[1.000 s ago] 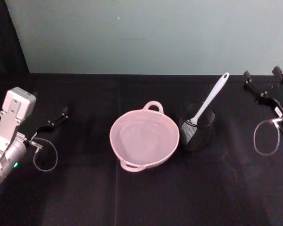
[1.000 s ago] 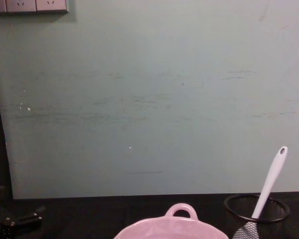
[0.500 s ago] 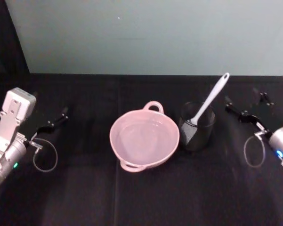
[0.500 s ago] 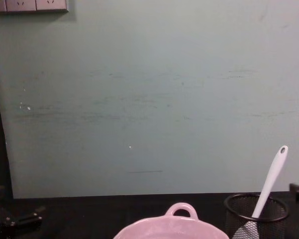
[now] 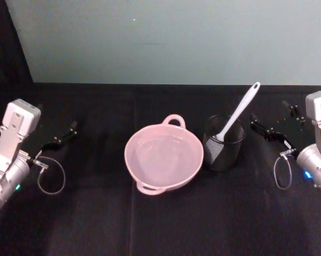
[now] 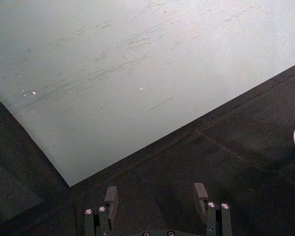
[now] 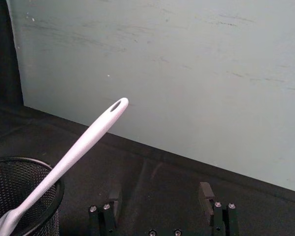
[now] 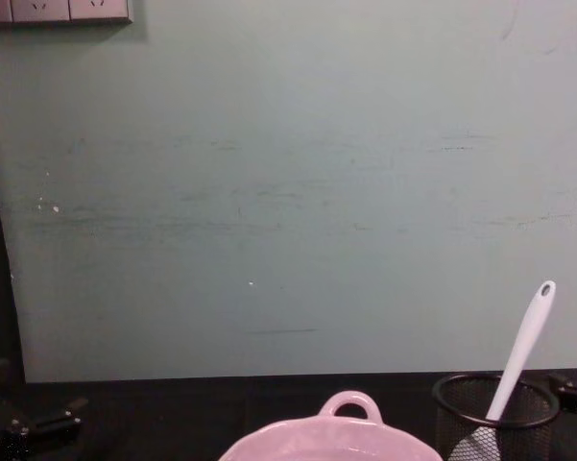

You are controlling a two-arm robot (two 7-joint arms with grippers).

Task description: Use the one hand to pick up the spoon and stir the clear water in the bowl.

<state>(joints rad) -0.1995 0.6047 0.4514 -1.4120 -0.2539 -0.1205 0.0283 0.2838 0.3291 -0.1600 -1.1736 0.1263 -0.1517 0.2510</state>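
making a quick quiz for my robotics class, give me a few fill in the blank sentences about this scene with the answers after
1. The spoon stands blade down in the black ____ cup.
2. The pink bowl sits to the cup's ____, on the robot's side naming.
3. The right gripper, beside the cup, has its fingers ____ and holds nothing.
4. The left gripper hovers far from the bowl above the ____ tablecloth.

Missing words: mesh; left; open; black

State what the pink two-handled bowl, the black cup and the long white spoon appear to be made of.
Pink two-handled bowl: likely glazed ceramic, smooth with soft sheen. Black cup: wire mesh, see-through weave. Long white spoon: probably plastic, smooth, matte, with a hanging hole.
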